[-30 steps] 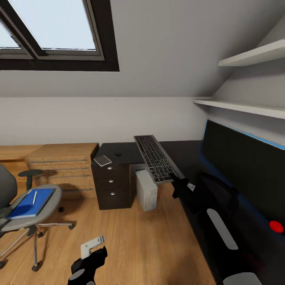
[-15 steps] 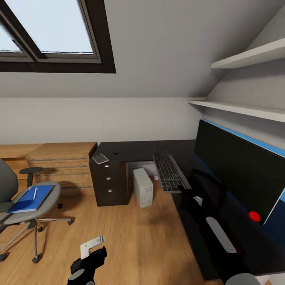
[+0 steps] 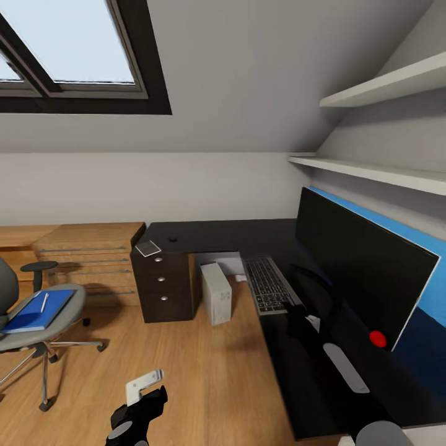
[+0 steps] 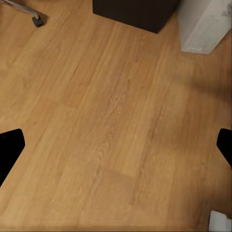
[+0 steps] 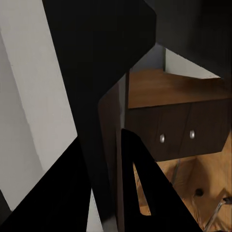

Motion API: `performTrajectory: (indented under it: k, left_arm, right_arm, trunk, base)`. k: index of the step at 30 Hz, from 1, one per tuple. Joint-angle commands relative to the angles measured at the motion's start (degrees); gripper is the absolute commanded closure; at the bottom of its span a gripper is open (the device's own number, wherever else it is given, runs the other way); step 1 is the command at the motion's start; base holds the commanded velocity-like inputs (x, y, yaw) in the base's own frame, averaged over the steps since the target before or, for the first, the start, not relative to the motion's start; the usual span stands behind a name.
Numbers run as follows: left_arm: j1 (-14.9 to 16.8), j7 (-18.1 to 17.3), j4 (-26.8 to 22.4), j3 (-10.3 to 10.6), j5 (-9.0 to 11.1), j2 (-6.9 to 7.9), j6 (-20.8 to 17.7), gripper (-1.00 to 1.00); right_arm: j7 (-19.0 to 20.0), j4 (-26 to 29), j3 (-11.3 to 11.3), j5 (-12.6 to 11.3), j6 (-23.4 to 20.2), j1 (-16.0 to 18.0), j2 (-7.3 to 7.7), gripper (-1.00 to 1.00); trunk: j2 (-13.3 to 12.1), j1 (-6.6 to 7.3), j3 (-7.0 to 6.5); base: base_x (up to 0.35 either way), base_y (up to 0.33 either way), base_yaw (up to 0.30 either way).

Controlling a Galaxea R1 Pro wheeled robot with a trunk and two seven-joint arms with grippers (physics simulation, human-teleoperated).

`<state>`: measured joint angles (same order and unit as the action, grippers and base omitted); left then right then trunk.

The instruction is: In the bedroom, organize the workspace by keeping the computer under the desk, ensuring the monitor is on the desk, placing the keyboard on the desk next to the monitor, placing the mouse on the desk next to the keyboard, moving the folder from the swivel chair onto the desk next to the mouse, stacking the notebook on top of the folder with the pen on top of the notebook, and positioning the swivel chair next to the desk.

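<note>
Reaching forward over the desk (image 3: pixel 291 384), the right end effector (image 3: pixel 296 311) grips the keyboard (image 3: pixel 268 285) — near end.

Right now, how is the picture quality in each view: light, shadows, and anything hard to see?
Head view: even daylight, soft shadows under the desk; the right gripper merges with the black top. Left wrist view: sharp wood floor, dim shadow beside the computer. Right wrist view: dark, close black shapes crowd it; the drawer knobs stay clear.
</note>
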<state>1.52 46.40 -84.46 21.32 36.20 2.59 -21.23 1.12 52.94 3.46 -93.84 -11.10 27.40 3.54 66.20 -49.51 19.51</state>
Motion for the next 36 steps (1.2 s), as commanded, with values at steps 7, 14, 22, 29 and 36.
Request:
performTrajectory:
  k: [7, 14, 22, 29, 36]
  left_arm:
    - [0.06, 0.45, -0.09, 0.12, 0.27, 0.11, -0.21, -1.0]
    - [0.06, 0.45, -0.09, 0.05, 0.3, 0.13, -0.21, -1.0]
    - [0.06, 0.61, -0.09, 0.04, 0.35, 0.12, -0.21, -1.0]
    - [0.06, 0.69, -0.09, 0.04, 0.34, 0.05, -0.21, -1.0]
    - [0.06, 0.66, -0.09, 0.05, 0.26, 0.05, -0.21, -1.0]
  right_arm:
    - [0.37, -0.8, 0.15, -0.64, -0.07, 0.52, 0.13, 1.0]
    - [0.37, -0.85, 0.28, -0.64, -0.07, 0.55, 0.01, 1.0]
    - [0.37, -1.08, 0.49, -0.75, -0.04, 0.55, -0.16, 1.0]
    - [0.44, -1.08, 0.6, -1.09, 0.08, 0.55, -0.41, 1.0]
    - [0.17, -1.14, 0.67, -1.02, 0.35, 0.55, -0.49, 1.0]
  trunk:
    - [0.05, 0.0, 0.07]
    - [0.05, 0.0, 0.07]
    - [0.05, 0.0, 0.07]
    - [0.05, 0.0, 0.07]
    - [0.05, 0.0, 0.07]
  base:
    - [0.0, -0.241, 0.0]
    - [0.0, -0.144, 0.0]
    - [0.0, -0.008, 0.0]
    - [0.0, 0.0, 0.0]
    - [0.0, 0.0, 0.0]
